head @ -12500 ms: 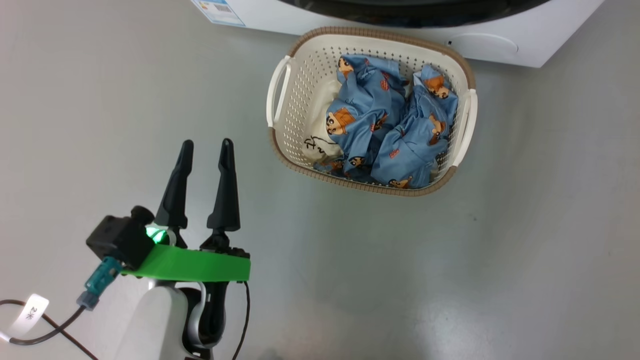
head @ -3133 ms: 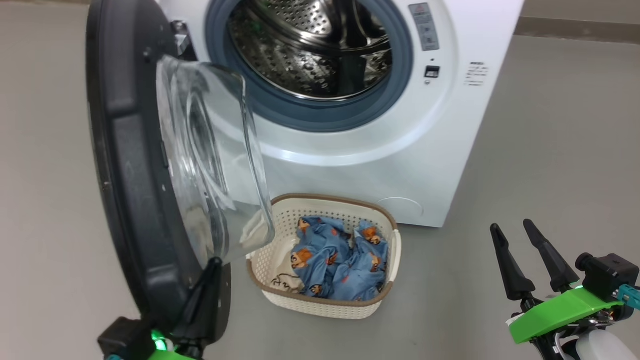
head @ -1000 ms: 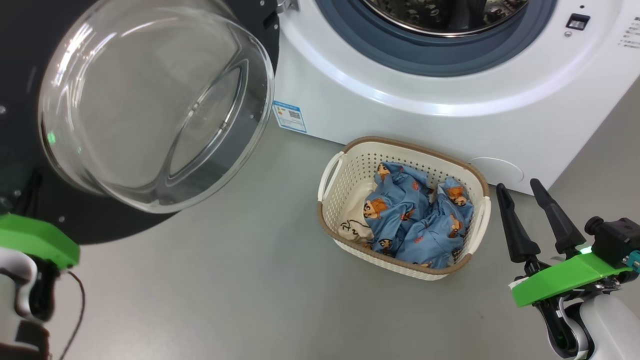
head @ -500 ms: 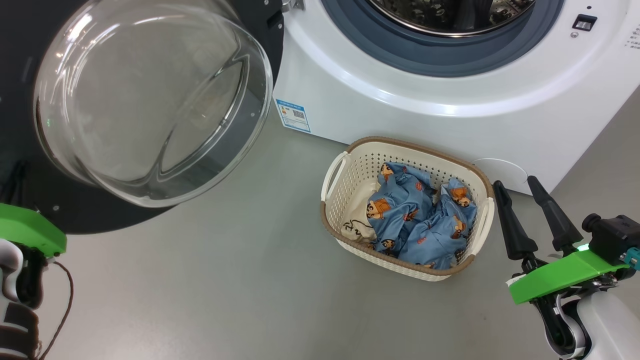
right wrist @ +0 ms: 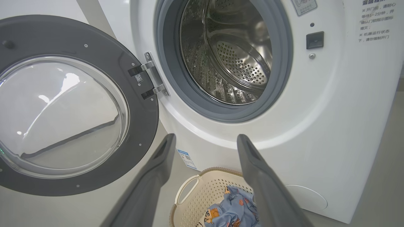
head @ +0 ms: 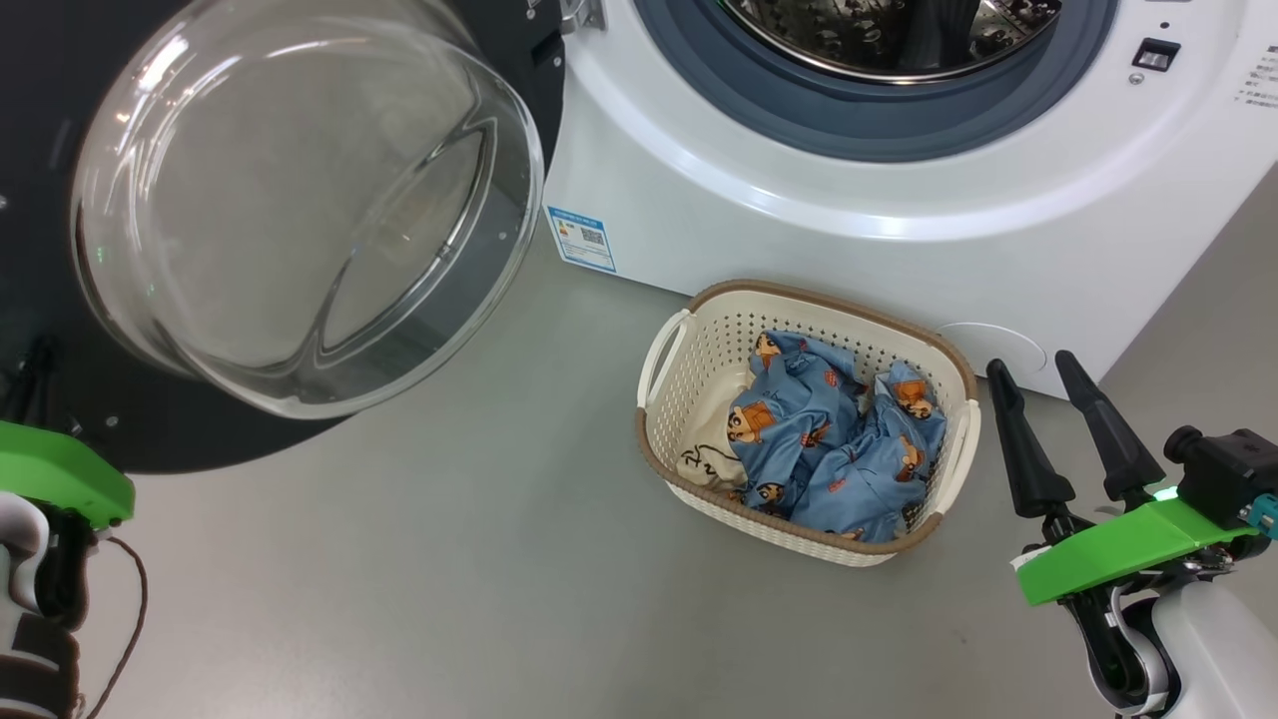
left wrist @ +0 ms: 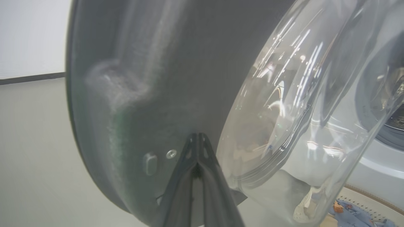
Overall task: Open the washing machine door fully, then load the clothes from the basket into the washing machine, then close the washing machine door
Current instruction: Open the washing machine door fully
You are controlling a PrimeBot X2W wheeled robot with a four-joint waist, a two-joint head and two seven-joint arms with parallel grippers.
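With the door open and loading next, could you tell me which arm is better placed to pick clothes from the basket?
Right, I think: the right gripper is open, empty and close beside the basket holding the clothes. The left gripper is shut, by the door, farther off.

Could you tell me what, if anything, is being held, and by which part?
Nothing is held: left gripper shut, tips at the washing machine door; right gripper open, empty.

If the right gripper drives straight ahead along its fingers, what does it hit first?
Probably the washing machine's white front panel, just under the grey door gasket. The open right gripper aims there, above the basket; nothing seems to lie between, though depth is unclear.
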